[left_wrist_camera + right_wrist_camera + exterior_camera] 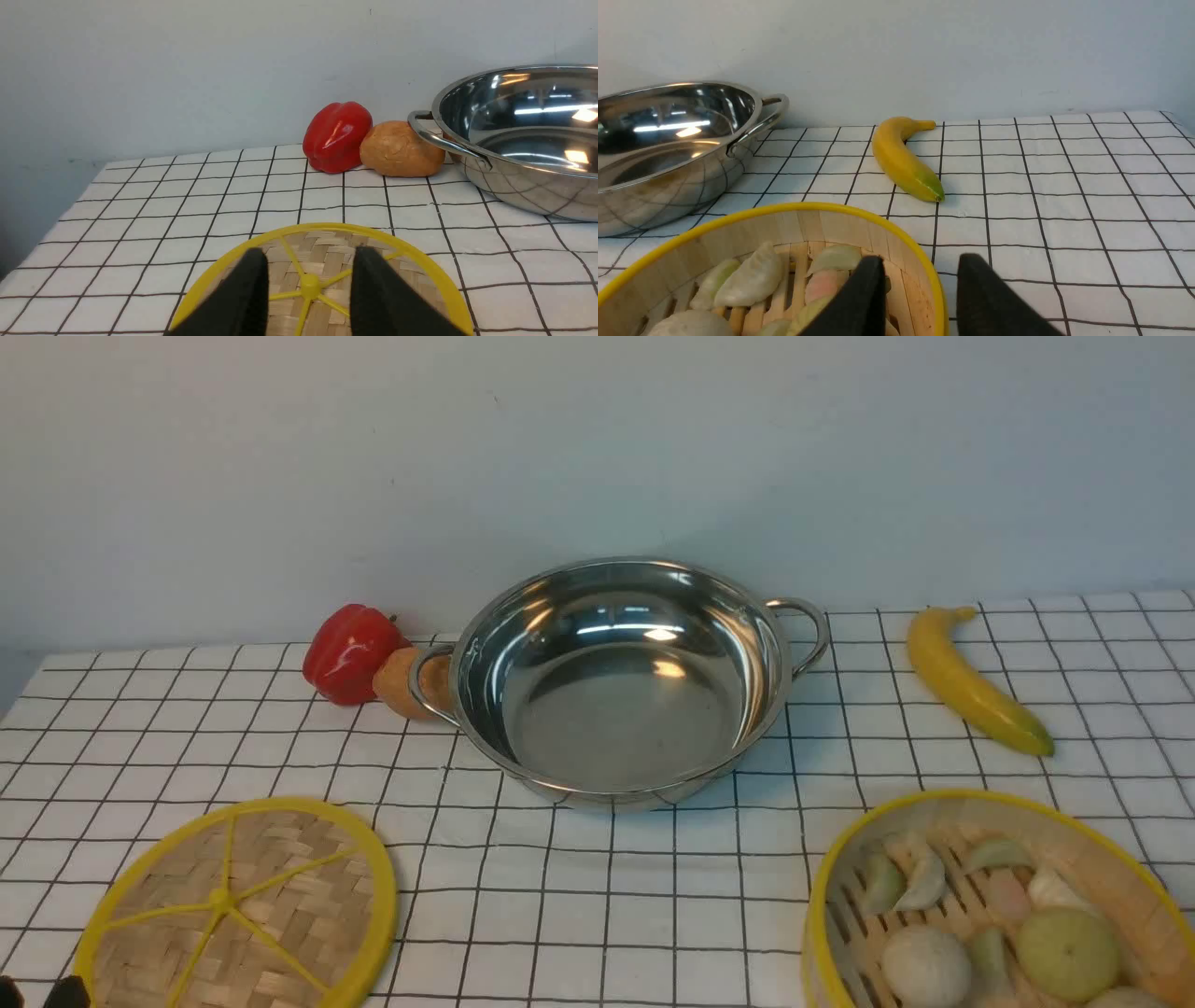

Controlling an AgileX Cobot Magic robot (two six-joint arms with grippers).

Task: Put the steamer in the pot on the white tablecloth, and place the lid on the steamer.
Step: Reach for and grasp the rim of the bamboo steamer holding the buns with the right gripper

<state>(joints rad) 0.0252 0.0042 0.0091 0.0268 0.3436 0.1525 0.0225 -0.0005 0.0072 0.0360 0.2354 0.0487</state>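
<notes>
Shiny steel pot (pixel 621 681); red pepper (pixel 350 651) beside it, yellow banana (pixel 971 679); cloth (pixel 607 896) white w/ black grid; my left fingers (pixel 243 298) black.

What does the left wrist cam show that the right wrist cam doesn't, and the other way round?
Left wrist only: the lid lying under the open left gripper, plus a red pepper and a brown lump next to it.
Right wrist only: the steamer holding dumplings, the open right gripper above its rim, and a banana.
Both: the empty pot and the tablecloth.
</notes>
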